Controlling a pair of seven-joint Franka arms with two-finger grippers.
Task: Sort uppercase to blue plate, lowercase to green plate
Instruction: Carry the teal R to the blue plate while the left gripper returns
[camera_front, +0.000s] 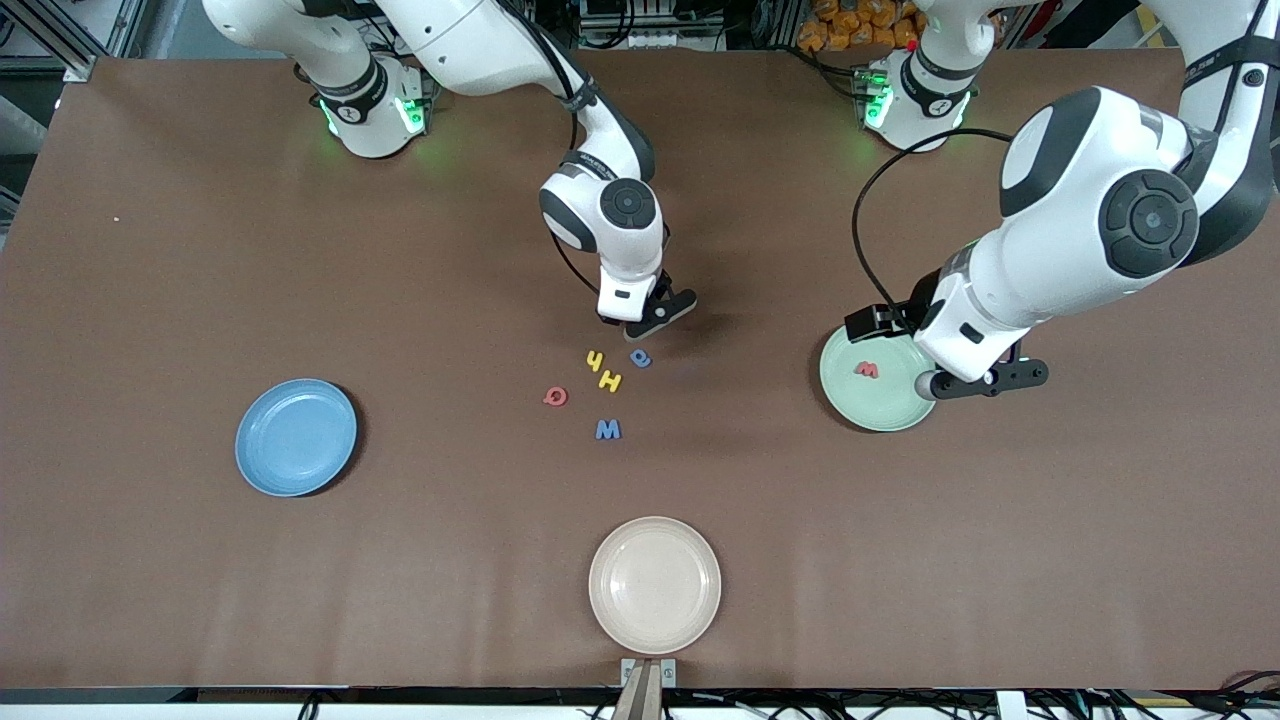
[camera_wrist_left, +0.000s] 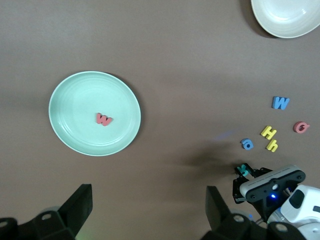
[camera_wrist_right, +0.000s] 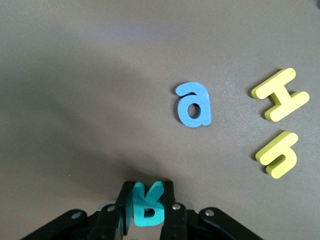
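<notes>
My right gripper is shut on the teal R, low over the table beside the blue a. Close by lie the yellow h, yellow H, red Q and blue W. The green plate toward the left arm's end holds the red w. My left gripper hangs open and empty over that plate's edge. The blue plate sits bare toward the right arm's end.
A cream plate lies near the table's front edge, nearer the camera than the letters. Brown tabletop stretches between the plates and the letter cluster.
</notes>
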